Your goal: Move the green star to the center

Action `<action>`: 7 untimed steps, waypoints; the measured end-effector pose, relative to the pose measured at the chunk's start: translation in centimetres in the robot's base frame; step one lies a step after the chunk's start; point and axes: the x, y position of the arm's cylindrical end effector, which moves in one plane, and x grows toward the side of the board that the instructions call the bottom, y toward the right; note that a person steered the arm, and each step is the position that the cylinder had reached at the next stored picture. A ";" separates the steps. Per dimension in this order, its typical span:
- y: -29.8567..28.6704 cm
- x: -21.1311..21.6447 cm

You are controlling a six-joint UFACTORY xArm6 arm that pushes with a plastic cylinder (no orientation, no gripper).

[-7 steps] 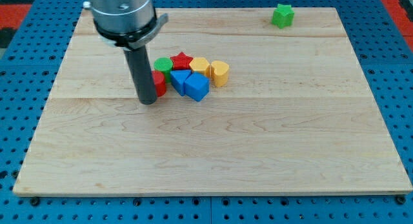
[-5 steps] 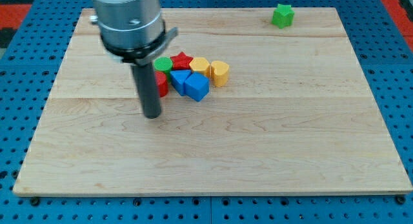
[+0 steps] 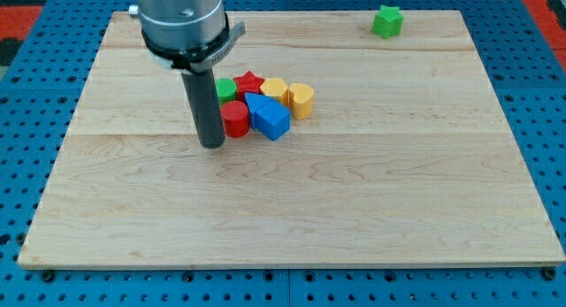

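The green star sits near the board's top right corner, far from everything else. My tip rests on the wooden board at the view's left of centre, just left of a red cylinder, close to it or touching it. The rod hides part of the green block behind it.
A tight cluster lies right of my tip: a green block, a red star, a blue block with another blue piece behind it, a yellow block and a yellow heart-like block. Blue pegboard surrounds the board.
My tip dipped toward the view's bottom, then came back up and slightly right. The red cylinder has shifted right toward the blue blocks and now shows fully. The green star has not moved.
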 end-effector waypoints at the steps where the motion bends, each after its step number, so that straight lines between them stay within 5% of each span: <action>1: 7.4 0.4; 2: 19.3 -3.7; 4: 32.7 -24.9; 5: 34.8 -27.6; 6: 27.5 -27.8; 7: 22.7 -21.7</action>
